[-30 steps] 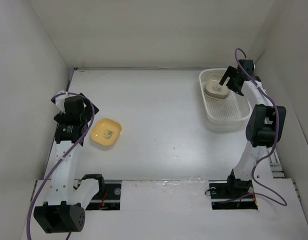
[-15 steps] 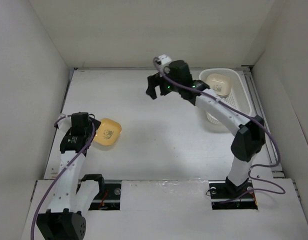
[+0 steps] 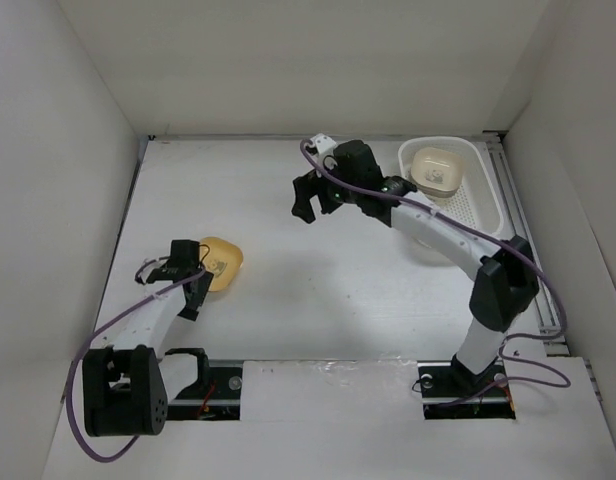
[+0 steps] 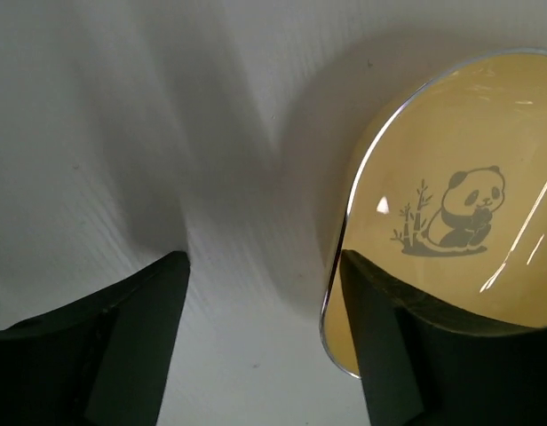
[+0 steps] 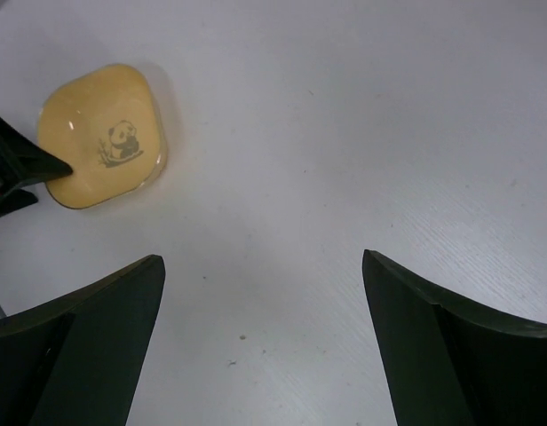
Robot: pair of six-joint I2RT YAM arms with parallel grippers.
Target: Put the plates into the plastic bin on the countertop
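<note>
Counted from the top view: two plates can be told apart, one plastic bin [image 3: 473, 203] and two arms. One yellow plate [image 3: 223, 262] lies on the countertop [image 3: 288, 290] at about 8 o'clock. One cream plate [image 3: 435, 170] sits in the 12 o'clock end of the bin. Whether more plates lie stacked under it, I cannot tell.

The bin stands at about 2 o'clock of the countertop, and its long axis runs roughly from 12 to 6 o'clock. The yellow plate lies flat with its hollow side up. It is a rounded square, so it shows no marked long axis. In the left wrist view its panda picture [image 4: 455, 213] stands upright, head toward 12 o'clock and bamboo at the panda's 9 o'clock side.

The left gripper [image 4: 263, 266] is low at the plate's 8 o'clock edge with its jaws apart, not clamped. One finger [image 4: 433, 373] reaches over the plate's inside just past the rim, while the other finger [image 4: 105, 346] stands outside over bare countertop — a clear gap lies between it and the rim.

The right gripper [image 5: 263, 262] hangs over the middle of the countertop at about 12 o'clock, well apart from both plates. Its jaws are spread wide around nothing — only bare surface shows beneath them.
</note>
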